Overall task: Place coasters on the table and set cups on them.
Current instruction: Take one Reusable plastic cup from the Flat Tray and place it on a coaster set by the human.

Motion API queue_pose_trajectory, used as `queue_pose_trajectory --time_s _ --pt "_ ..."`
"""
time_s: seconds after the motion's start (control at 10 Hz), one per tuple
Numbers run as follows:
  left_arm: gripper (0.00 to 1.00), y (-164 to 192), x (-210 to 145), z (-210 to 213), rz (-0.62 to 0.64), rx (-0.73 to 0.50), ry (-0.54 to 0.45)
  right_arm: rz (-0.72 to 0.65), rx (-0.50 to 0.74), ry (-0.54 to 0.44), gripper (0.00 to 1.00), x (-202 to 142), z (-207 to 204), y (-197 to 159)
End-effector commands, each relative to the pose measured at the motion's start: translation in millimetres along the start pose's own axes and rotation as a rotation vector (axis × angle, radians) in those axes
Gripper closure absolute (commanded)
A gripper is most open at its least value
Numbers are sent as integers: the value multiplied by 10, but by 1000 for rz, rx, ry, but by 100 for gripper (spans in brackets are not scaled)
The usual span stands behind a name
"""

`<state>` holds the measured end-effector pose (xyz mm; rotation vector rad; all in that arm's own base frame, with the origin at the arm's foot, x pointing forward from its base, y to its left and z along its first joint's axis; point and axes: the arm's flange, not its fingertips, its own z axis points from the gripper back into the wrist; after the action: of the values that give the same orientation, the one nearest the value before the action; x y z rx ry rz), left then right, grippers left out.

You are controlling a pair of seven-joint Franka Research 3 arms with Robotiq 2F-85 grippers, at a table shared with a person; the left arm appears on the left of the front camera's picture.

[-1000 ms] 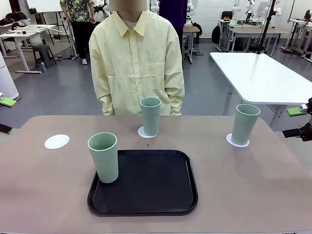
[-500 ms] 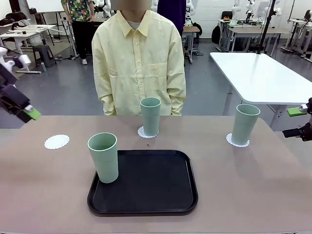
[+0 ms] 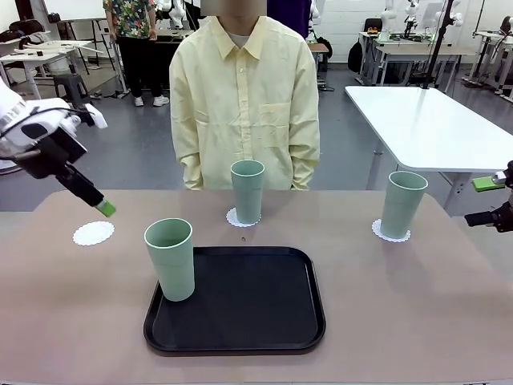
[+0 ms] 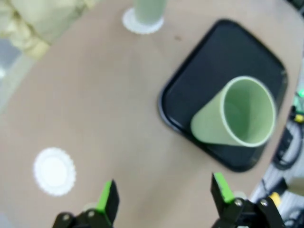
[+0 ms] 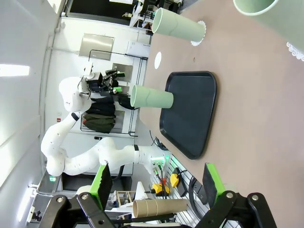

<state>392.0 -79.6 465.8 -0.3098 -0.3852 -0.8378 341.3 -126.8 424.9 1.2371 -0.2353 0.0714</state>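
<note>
Three mint-green cups stand upright. One cup (image 3: pixel 170 258) (image 4: pixel 232 114) is on the left edge of the black tray. The middle cup (image 3: pixel 247 190) sits on a coaster (image 3: pixel 232 218) in front of the person, and the right cup (image 3: pixel 403 204) sits on another coaster (image 3: pixel 390 233). A bare coaster (image 3: pixel 94 233) (image 4: pixel 54 171) lies at the far left of the beige table (image 3: pixel 417 305). My left gripper (image 3: pixel 106 208) (image 4: pixel 164 194) hovers open above the table near the bare coaster, holding nothing. My right gripper (image 3: pixel 485 200) (image 5: pixel 156 183) stays open at the table's right edge.
The black tray (image 3: pixel 240 305) (image 4: pixel 223 52) lies at the front middle of the table. A person in a yellow shirt (image 3: pixel 244 96) stands at the far side, hands out of sight. A white table (image 3: pixel 433 120) stands behind on the right.
My left arm has swung in from the left edge and down toward the bare coaster. The person has shifted slightly to the right. The right gripper and the cups have not moved.
</note>
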Motion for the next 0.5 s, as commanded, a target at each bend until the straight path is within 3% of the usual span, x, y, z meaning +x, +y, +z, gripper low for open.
queue_pose_trajectory --time_s 0.0,0.1,0.4 --pt "0 -64 -23 115 14 -53 71 8 14 -6 0 -20 6 20" --pt "0 0 0 0 0 0 0 8 14 -6 0 -20 6 20" --pt "0 0 0 0 0 0 0 8 14 -6 0 -20 6 20"
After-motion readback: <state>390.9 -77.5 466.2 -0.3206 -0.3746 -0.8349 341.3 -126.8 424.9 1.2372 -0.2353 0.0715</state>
